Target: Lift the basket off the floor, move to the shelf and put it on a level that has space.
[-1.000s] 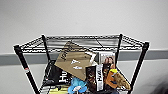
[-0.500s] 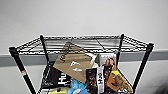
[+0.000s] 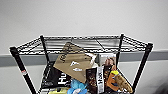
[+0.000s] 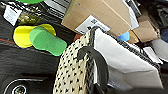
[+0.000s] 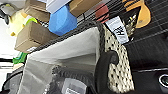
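The shelf (image 3: 119, 51), a black wire rack, stands straight ahead against a pale wall. Its top level (image 3: 82, 41) is bare wire grid between the four post tops. The basket (image 4: 72, 75) shows close up in the left wrist view, with cream woven side, dark loop handle (image 4: 96, 62) and white cloth lining (image 4: 120, 57). In the right wrist view the basket (image 5: 117, 67) shows its other end, with its handle (image 5: 103, 67) and lining (image 5: 62, 52), held up close to packed rack tiers. The floor is hidden.
The tier under the top level carries a brown paper bag (image 3: 72, 62), dark snack packs (image 3: 96, 80) and an orange toy (image 3: 115, 80). Near the basket are a cardboard box (image 4: 100, 15), green and yellow foam pieces (image 4: 47, 41) and a blue block (image 5: 62, 21).
The whole head picture has shifted a little and the rack looks slightly wider, so the camera has moved closer. The things on the rack keep their places.
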Robot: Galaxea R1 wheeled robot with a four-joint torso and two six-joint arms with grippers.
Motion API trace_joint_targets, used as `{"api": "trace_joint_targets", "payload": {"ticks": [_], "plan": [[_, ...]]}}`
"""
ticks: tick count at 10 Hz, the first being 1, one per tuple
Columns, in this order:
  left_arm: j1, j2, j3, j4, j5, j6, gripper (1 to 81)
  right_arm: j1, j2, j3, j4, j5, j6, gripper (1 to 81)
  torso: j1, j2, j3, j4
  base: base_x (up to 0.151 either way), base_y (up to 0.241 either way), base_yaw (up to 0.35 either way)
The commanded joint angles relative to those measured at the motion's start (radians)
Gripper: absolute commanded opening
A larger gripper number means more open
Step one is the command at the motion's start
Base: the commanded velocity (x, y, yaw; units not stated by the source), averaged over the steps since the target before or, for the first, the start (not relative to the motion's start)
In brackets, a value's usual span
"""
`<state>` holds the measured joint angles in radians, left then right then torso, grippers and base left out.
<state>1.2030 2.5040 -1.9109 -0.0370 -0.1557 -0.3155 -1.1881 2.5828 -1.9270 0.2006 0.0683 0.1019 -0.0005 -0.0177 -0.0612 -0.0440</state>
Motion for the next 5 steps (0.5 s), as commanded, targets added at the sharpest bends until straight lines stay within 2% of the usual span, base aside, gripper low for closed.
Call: {"api": "trace_joint_targets", "payload": {"ticks": [1,5], "plan": [[-0.101,-0.1,0.148,0.039,-0.019,0.0,1.0,0.098,-0.175,0.281,-0.012,0.053,-0.001,1.0,0.001,0.0,0.0,0.0,0.0,0.0,0.0],[-0.101,-0.198,0.32,0.075,-0.064,-0.002,1.0,0.101,-0.278,0.441,-0.012,0.067,-0.004,1.0,0.001,0.0,0.0,0.0,0.0,0.0,0.0]]}}
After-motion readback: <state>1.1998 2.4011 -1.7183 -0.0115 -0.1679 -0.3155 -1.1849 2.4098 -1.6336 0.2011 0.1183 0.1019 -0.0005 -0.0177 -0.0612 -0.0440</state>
